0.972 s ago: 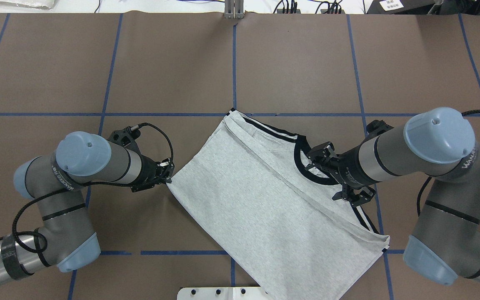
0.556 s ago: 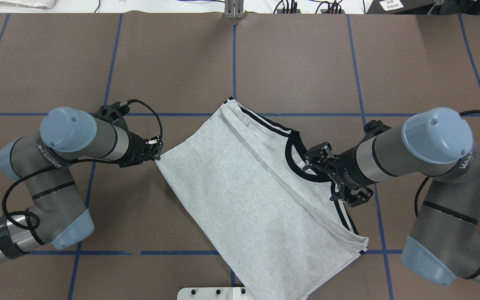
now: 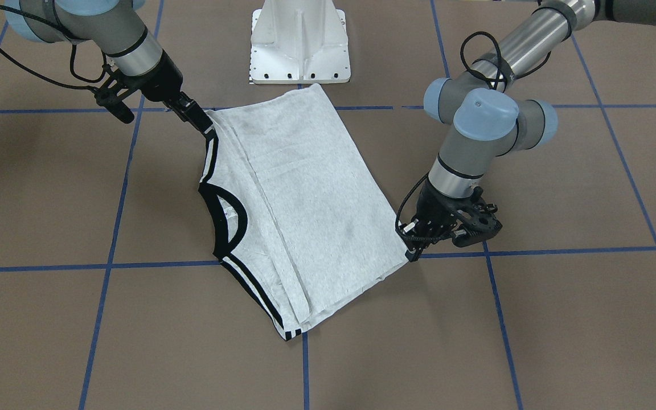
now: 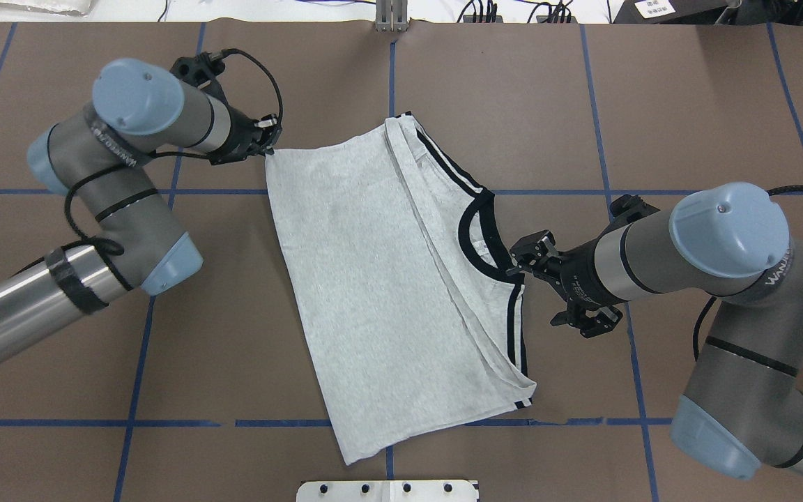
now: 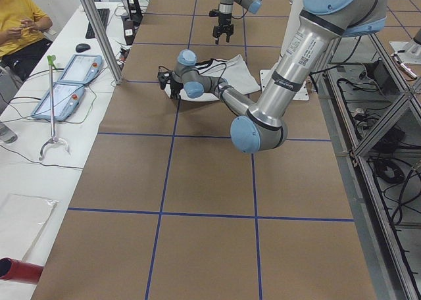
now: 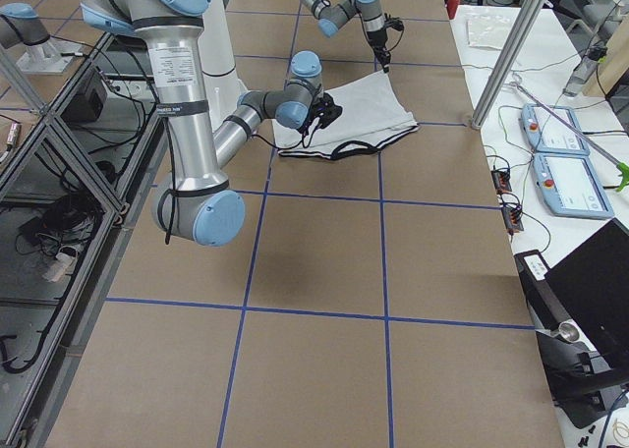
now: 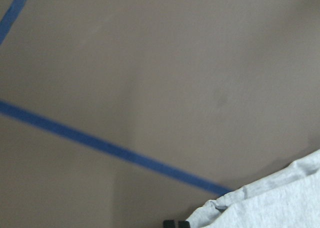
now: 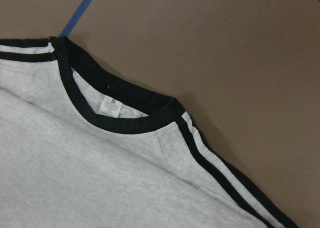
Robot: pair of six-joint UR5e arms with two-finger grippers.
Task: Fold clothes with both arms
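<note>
The clothes are one grey T-shirt (image 4: 373, 279) with a black neckband (image 4: 463, 233) and black shoulder stripes. It lies front-up and spread out on the brown table (image 4: 687, 104). My left gripper (image 4: 269, 148) is shut on its far left hem corner, low over the table, also seen in the front view (image 3: 410, 250). My right gripper (image 4: 515, 261) hovers over the shoulder stripes beside the neckband, open and holding nothing. The right wrist view shows the T-shirt (image 8: 100, 178) lying flat below. The cartoon print is hidden.
The white pedestal base (image 3: 299, 45) stands just behind the shirt's near hem. Blue tape lines (image 4: 391, 104) grid the table. Off the table's left end a seated person (image 5: 20, 24) and two pendants (image 5: 66, 83) show. Bare table surrounds the shirt.
My left gripper pulled the hem corner far away from the robot. The shirt swung round and slid left, its neckband coming out from under the right gripper, which barely moved.
</note>
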